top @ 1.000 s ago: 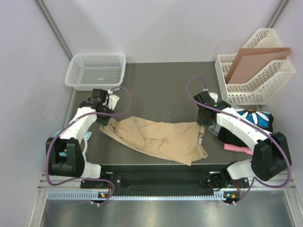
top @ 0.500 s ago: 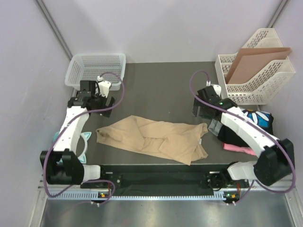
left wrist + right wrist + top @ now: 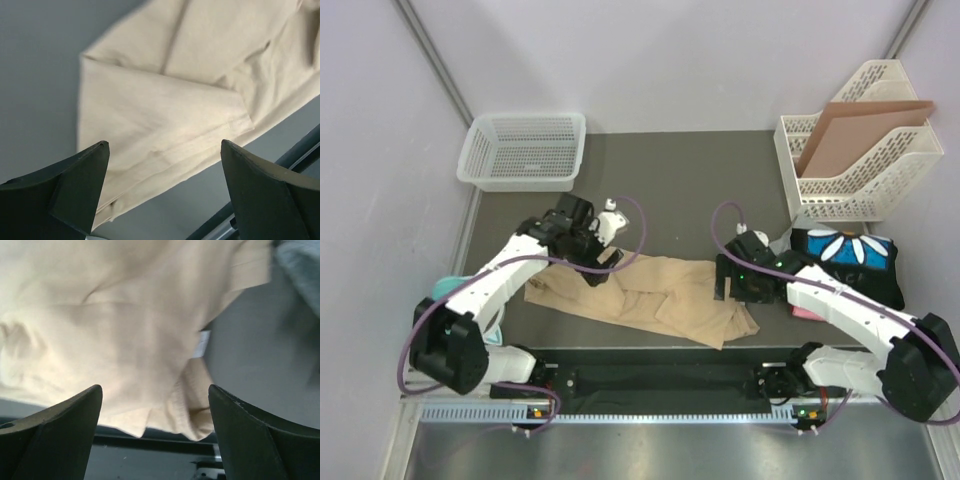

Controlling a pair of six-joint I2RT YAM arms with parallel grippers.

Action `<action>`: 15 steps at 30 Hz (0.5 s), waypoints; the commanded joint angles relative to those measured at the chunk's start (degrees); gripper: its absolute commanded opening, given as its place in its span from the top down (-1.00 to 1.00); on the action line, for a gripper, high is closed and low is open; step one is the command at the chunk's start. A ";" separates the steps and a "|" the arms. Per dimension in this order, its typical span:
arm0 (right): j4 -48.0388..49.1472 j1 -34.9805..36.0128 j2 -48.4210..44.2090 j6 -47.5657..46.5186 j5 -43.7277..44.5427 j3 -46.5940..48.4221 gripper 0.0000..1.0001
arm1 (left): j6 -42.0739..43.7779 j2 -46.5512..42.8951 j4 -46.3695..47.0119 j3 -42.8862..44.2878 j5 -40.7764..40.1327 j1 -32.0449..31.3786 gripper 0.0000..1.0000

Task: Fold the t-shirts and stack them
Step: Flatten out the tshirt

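1. Tan t-shirt (image 3: pixel 650 300): crumpled, at the near edge of the table (image 3: pixel 670 190).
2. Left gripper (image 3: pixel 162 150): I read its fingers as spread wide, above the shirt's folded left end.
3. Right gripper (image 3: pixel 155 390): fingers spread wide, above the shirt's right end.
4. Black daisy-print t-shirt (image 3: pixel 850 258): at the table's right side, apart from both grippers.

Operator: My left arm (image 3: pixel 492 275) and right arm (image 3: pixel 840 305): white shells, black joints.
Desk: Cabling?
Operator: I see purple cables (image 3: pixel 641 218) looping off both wrists, and dark wedge-shaped end effector fingers (image 3: pixel 65 190).
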 commanded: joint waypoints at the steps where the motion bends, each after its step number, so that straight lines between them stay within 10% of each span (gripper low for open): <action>1: 0.73 4.89 -2.56 5.39 -2.46 0.15 -0.71 | 1.56 2.84 2.98 -3.73 -3.87 -4.26 -0.94; 15: 0.72 14.39 -8.81 16.29 -5.54 -7.58 -0.59 | 1.12 6.00 10.28 -12.17 -10.20 -13.75 -0.95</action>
